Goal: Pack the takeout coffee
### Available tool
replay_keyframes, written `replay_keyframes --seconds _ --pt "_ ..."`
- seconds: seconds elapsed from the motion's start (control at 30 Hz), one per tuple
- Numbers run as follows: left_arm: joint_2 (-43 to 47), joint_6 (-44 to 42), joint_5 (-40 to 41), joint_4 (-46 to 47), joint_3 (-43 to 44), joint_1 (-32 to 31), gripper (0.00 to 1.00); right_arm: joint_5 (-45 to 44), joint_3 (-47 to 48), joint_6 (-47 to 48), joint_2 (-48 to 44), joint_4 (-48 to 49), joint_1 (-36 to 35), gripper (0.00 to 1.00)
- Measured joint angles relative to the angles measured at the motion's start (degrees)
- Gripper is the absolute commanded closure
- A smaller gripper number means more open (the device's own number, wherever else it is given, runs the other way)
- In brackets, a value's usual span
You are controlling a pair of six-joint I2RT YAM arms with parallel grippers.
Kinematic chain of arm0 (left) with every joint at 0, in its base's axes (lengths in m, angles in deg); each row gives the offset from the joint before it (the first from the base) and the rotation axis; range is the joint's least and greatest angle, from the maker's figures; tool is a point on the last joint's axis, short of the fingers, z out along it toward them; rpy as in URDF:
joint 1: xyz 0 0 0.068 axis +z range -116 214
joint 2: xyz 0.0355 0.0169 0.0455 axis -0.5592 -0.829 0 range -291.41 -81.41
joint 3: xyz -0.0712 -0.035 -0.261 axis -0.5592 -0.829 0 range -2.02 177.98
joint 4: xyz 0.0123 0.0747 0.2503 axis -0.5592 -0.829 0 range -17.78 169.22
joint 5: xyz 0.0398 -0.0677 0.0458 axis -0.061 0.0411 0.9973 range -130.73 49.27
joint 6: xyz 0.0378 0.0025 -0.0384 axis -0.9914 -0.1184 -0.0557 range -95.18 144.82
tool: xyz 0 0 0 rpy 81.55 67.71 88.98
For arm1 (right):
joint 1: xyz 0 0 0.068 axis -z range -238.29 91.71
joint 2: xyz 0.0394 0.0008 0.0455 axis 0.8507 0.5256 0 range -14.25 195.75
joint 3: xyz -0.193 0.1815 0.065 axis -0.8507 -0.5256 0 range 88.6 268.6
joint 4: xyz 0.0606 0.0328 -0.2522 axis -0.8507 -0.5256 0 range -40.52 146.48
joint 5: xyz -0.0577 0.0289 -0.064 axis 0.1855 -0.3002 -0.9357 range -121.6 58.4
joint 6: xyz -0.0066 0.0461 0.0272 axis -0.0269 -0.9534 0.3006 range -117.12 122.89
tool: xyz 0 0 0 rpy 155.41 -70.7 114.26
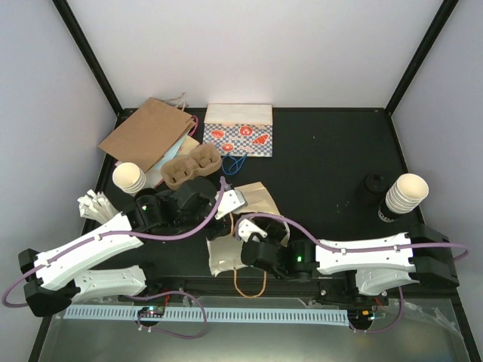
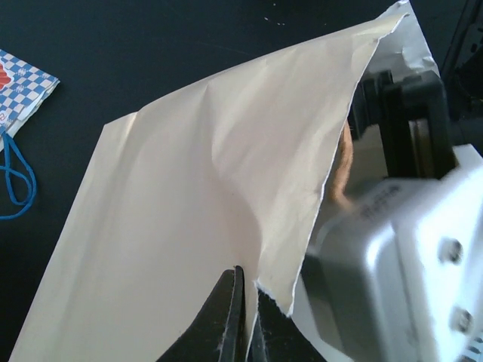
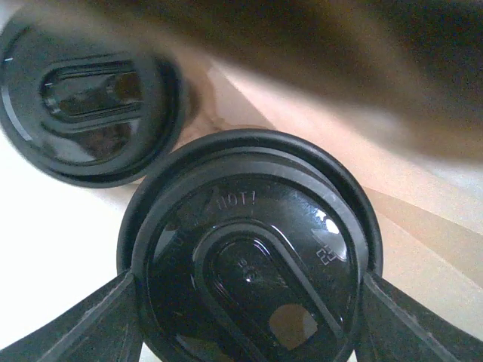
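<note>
**Coffee in R hand, inside the bag**

R hand [image 1: 253, 245] reaches into the mouth of a cream paper bag [image 1: 225, 260] lying at the middle of the counter's [image 1: 324, 151] near edge. In the R wrist view its fingers [image 3: 83, 317] stand wide apart, one on each side of the black lid of the takeout coffee [image 3: 249, 279], against the rim, so it is gripping the cup. The lid is embossed "HOT!"; the cup body is hidden under it. From overhead the coffee can't be seen, as the bag and hand cover it. A second black-lidded cup [image 3: 90, 113] sits just beside it, also inside the bag; can't tell if the two touch.

L hand [image 2: 243, 305] has its fingers pressed together, pinching the raised edge of the bag paper. The R arm's grey body is just to the right of it.

Back-left corner of the counter:
- Brown paper bag [image 1: 147, 130].
- Blue-checked bag [image 1: 238, 130] beside it, w/ a blue handle loop [image 1: 235, 163].
- Cardboard cup carrier [image 1: 192, 166] in front of both bags.
- Stack of lidless cream cups [image 1: 130, 179] just left of the carrier.

A second cup stack [image 1: 404, 194] stands by the R edge.
</note>
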Motion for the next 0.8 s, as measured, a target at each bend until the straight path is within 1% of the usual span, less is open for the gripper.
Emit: replay_keyframes --seconds 0.1,0.33,0.7,0.8 --pt "-0.09 0.68 -0.02 0.15 0.0 -0.02 0.98 -0.48 0.0 -0.94 -0.15 0.81 1.51 0.58" --pt "-0.11 1.6 -0.72 0.46 0.0 -0.04 0.98 -1.22 -0.24 -3.56 -0.13 2.36 1.95 0.59" --pt "-1.18 3.76 -0.83 1.49 0.09 -0.44 0.98 -1.16 0.24 -9.64 -1.03 -0.39 2.1 0.63" --pt "-1.22 4.66 -0.13 1.4 0.61 -0.46 0.98 -1.05 0.15 -11.23 -1.38 -0.61 2.12 0.62"
